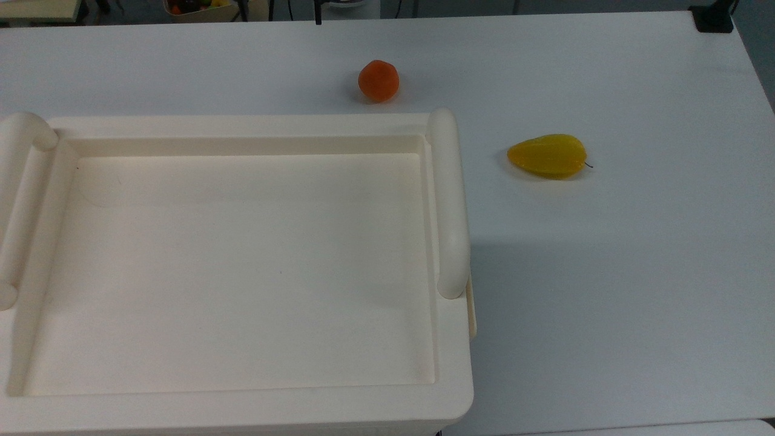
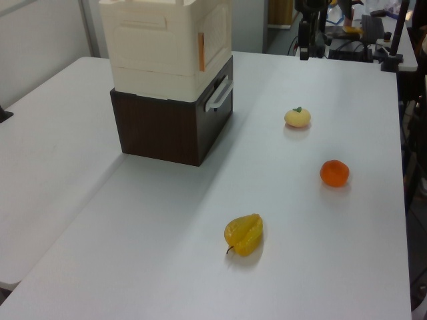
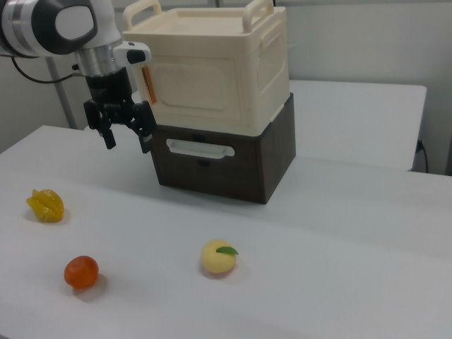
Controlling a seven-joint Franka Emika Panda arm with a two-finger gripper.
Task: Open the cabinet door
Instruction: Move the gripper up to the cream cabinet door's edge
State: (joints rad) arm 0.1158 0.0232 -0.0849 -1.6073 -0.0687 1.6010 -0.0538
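The cabinet (image 3: 212, 67) is seen stacked on a dark brown drawer unit (image 3: 222, 162) on the white counter (image 3: 339, 233). The door (image 3: 194, 92), probably the panelled cream face above the drawer, is closed. In the right view, the jaws (image 3: 127, 131) are spread open, holding nothing, just beside the cabinet's left corner. A starfruit (image 3: 45, 205), orange (image 3: 81, 272) and pale fruit (image 3: 218, 257) lie well apart.
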